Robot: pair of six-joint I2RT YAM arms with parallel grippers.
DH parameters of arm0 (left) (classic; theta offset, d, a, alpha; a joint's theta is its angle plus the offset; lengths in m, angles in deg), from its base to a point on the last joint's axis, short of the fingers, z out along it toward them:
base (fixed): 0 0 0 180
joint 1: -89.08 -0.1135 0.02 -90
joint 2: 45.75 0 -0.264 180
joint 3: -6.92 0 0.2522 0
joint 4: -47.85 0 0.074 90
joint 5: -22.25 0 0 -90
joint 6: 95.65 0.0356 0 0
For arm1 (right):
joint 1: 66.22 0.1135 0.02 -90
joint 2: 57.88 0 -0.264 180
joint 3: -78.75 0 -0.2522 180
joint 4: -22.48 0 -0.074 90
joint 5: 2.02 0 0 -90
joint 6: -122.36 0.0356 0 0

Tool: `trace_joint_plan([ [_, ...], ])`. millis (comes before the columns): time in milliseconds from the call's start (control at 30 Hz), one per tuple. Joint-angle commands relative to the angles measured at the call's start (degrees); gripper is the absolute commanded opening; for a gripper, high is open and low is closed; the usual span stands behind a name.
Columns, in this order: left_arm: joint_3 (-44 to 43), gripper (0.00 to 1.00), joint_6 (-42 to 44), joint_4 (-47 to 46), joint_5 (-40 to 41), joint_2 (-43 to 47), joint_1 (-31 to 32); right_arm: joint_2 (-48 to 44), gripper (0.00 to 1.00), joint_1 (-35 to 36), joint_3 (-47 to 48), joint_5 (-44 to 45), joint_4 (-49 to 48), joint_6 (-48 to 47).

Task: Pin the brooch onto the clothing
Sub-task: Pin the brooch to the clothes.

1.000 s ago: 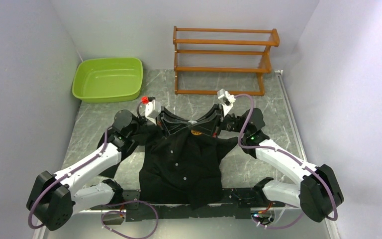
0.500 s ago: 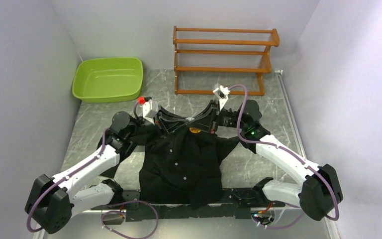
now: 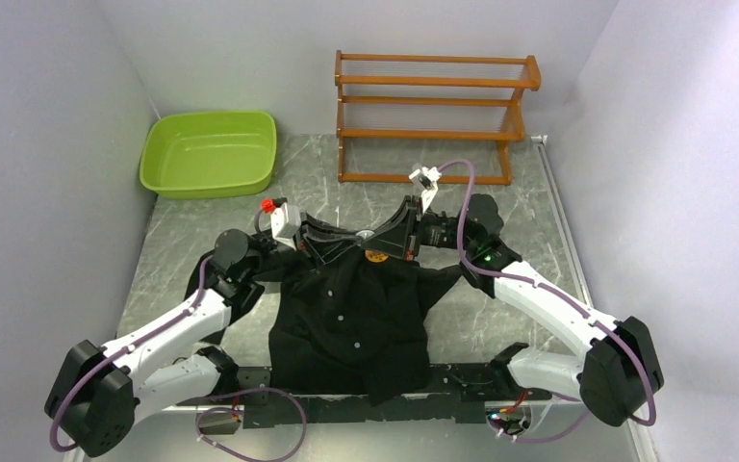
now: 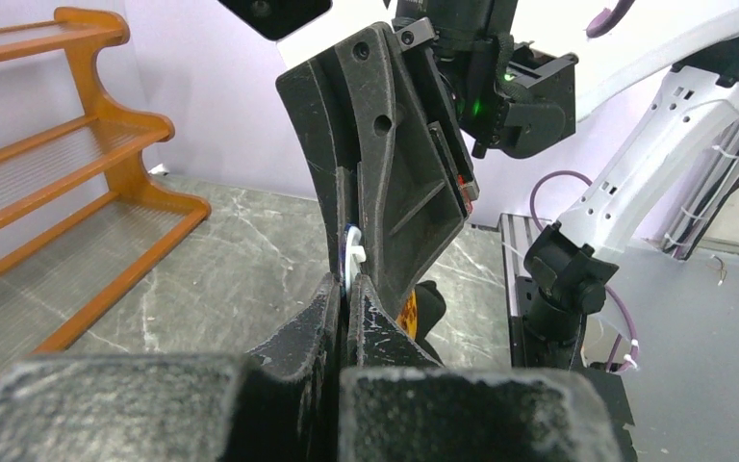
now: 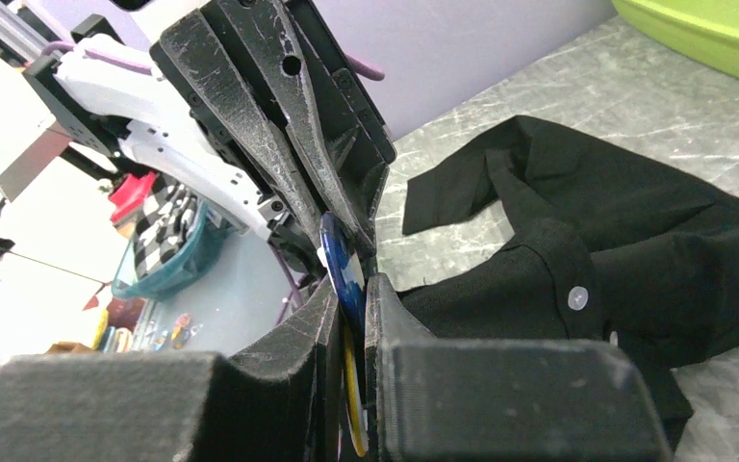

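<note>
Robot test cell in a lab.
Plain pale walls point(image 3: 48, 144) enclosed a marble-patterned table point(image 3: 168, 245) carrying bolted robot arms point(image 3: 168, 327), a green basin point(image 3: 210, 152) and a wooden rack point(image 3: 433, 82).

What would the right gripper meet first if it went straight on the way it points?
The left gripper: it faces the right gripper tip to tip, seemingly almost touching, with the brooch pinched between them.

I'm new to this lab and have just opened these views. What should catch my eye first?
First, the left gripper and right gripper meet tip to tip mid-table, both shut on the small brooch, which is orange with a blue part. Under them a black shirt lies spread toward the near edge. Behind stand a green basin at far left and a wooden rack against the back wall.
</note>
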Motion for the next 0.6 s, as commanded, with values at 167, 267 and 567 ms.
trace_joint_plan([
  [167, 3.4, 0.03, 0.2, -8.9, -2.4, 4.1, -0.4, -1.2, 0.00, -6.1, -1.8, 6.3, -10.9, 10.1],
  [267, 4.4, 0.03, 0.8, -9.0, -0.4, 5.1, -0.4, -1.8, 0.00, -6.9, -6.4, 5.9, -22.4, 14.1],
  [567, 4.6, 0.03, 1.6, -7.4, 0.4, 5.0, -0.4, 2.2, 0.05, -7.3, -8.1, 2.8, -35.4, 18.5],
])
